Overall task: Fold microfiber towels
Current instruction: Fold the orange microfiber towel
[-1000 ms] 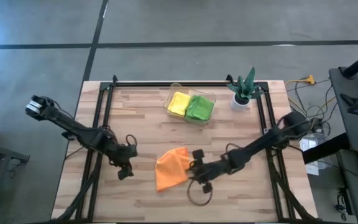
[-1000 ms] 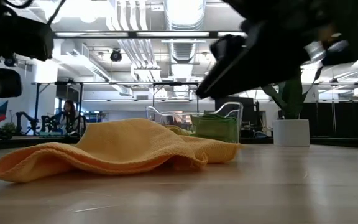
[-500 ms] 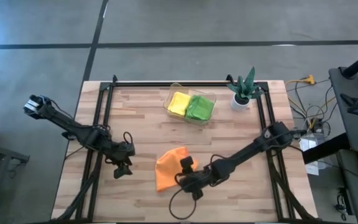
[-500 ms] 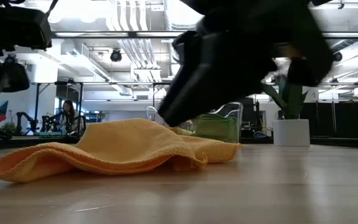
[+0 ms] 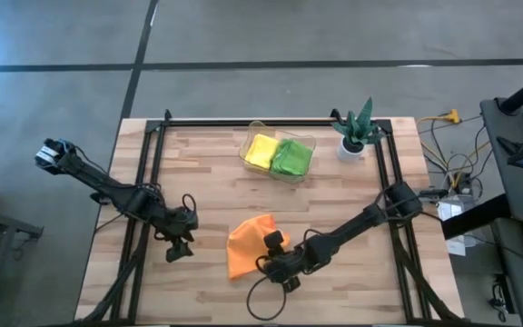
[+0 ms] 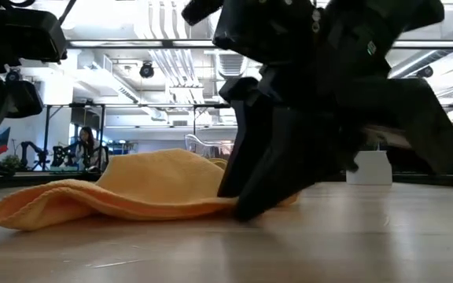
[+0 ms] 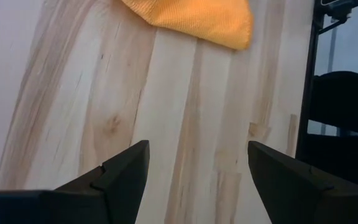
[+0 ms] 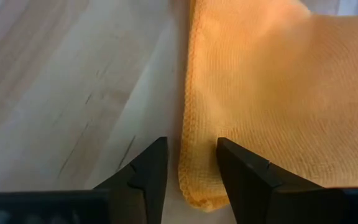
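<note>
An orange towel (image 5: 246, 245) lies rumpled on the wooden table, raised in a low hump (image 6: 144, 185). My right gripper (image 5: 271, 261) has come down at the towel's right edge by its near corner, open, with that edge between its fingers (image 8: 191, 155). My left gripper (image 5: 176, 249) hovers open above bare wood to the left of the towel, whose corner (image 7: 197, 22) lies ahead of the fingers. A yellow towel (image 5: 261, 150) and a green towel (image 5: 291, 157) lie folded in a clear bin at the back. My right gripper stands astride the orange towel's edge (image 8: 188, 134) close to its corner, one finger (image 8: 244, 171) over the cloth and the other (image 8: 145, 171) over bare wood. The fingers slant down from the table's right. Whether they touch the cloth I cannot tell.
The clear bin (image 5: 254, 130) stands at the back centre, and a spiky green plant in a white pot (image 5: 354, 132) at the back right. A loop of my right gripper's own cable shows near the front edge. Bare wood stretches between the towel and my left gripper.
My right gripper has moved toward the table's left and down, from beside the towel's right side to its near right corner, close to the tabletop. The towel has kept its place and shape.
</note>
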Robot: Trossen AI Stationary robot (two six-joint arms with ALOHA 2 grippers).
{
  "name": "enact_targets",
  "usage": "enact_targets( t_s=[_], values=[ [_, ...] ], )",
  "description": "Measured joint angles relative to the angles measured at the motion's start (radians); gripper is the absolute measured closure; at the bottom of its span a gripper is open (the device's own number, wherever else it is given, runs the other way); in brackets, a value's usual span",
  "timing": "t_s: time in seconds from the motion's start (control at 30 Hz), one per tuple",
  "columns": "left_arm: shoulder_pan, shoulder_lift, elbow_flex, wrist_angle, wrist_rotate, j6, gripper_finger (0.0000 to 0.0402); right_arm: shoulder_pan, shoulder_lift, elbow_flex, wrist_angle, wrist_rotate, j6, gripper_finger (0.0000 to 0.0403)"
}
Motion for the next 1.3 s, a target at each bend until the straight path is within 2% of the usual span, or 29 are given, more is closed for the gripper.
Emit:
enact_targets(
  t_s=[0.2, 0.33, 0.43, 0.7, 0.77, 0.87, 1.03, 1.17, 1.3],
  values=[
    [0.0, -0.004, 0.0, 0.0, 0.006, 0.0, 0.0146, 0.002, -0.003, 0.001, -0.037, 0.099, 0.0, 0.0292],
    [0.0, -0.001, 0.0, 0.0, 0.007, 0.015, 0.0146, -0.019, -0.013, 0.016, -0.104, 0.121, -0.003, 0.0345],
    [0.0, 0.001, 0.0, 0.0, 0.006, 0.025, 0.0146, -0.034, -0.014, 0.058, -0.221, 0.125, -0.003, 0.0385],
    [0.0, 0.001, 0.0, 0.042, 0.005, 0.025, 0.0146, -0.071, -0.066, 0.222, -0.425, 0.119, -0.021, 0.0393],
    [0.0, 0.001, 0.0, 0.098, -0.004, 0.026, 0.0146, -0.085, -0.102, 0.261, -0.444, 0.099, -0.02, 0.0393],
    [0.0, 0.001, 0.003, 0.187, -0.033, 0.026, 0.0146, -0.119, -0.17, 0.303, -0.456, 0.011, 0.012, 0.0394],
    [0.002, 0.0, 0.004, 0.42, -0.101, 0.026, 0.0146, -0.215, -0.289, 0.345, -0.493, -0.097, 0.225, 0.0394],
    [0.003, -0.001, 0.004, 0.648, -0.204, 0.026, 0.0146, -0.292, -0.363, 0.38, -0.514, -0.122, 0.425, 0.0394],
    [0.007, -0.001, 0.005, 0.846, -0.341, 0.037, 0.0146, -0.343, -0.394, 0.447, -0.54, -0.115, 0.517, 0.0394]
  ],
)
